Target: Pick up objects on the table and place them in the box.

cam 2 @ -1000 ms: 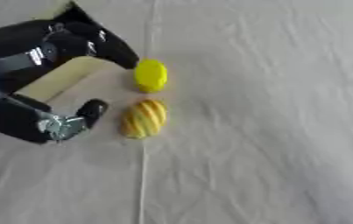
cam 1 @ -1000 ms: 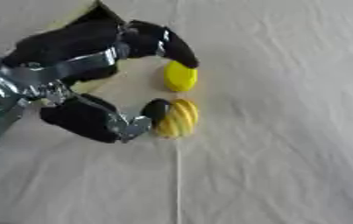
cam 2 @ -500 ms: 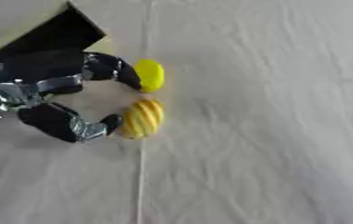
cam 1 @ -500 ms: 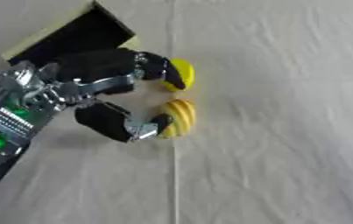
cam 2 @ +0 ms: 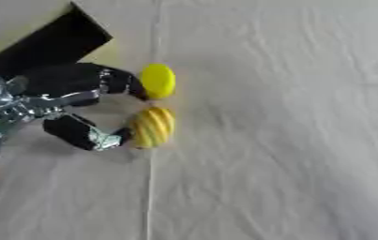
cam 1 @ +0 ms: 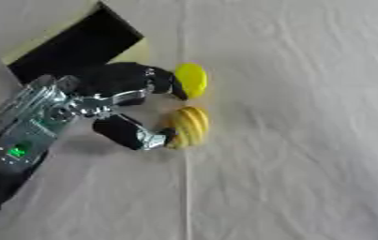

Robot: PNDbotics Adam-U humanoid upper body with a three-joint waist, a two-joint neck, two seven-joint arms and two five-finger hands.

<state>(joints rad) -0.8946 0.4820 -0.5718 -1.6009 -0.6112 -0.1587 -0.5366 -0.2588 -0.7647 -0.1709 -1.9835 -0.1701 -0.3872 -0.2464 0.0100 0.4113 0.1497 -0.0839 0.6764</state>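
Observation:
Two yellow things lie together on the white cloth: a plain yellow round piece (cam 1: 192, 79) and, just below it, a yellow oval with orange stripes (cam 1: 189, 126). My left hand (cam 1: 102, 101) reaches in from the lower left, its fingers bent in a wide C. Its fingertips (cam 1: 175, 88) hover above the left edge of the plain piece. The thumb tip (cam 1: 161, 137) hovers just above the left side of the striped oval. Neither thing is enclosed by the hand. The box (cam 2: 15, 21) stands at the upper left with its dark inside (cam 1: 77, 47) facing up. My right hand shows in no view.
White wrinkled cloth (cam 1: 306, 140) covers the table, with a seam (cam 1: 185, 197) running down from the two yellow things. Nothing else lies on the right half or along the bottom.
My left hand and forearm have come down toward the table, uncovering the box. The fingertips have come from above the plain yellow piece to above its left edge. Both yellow things stay put.

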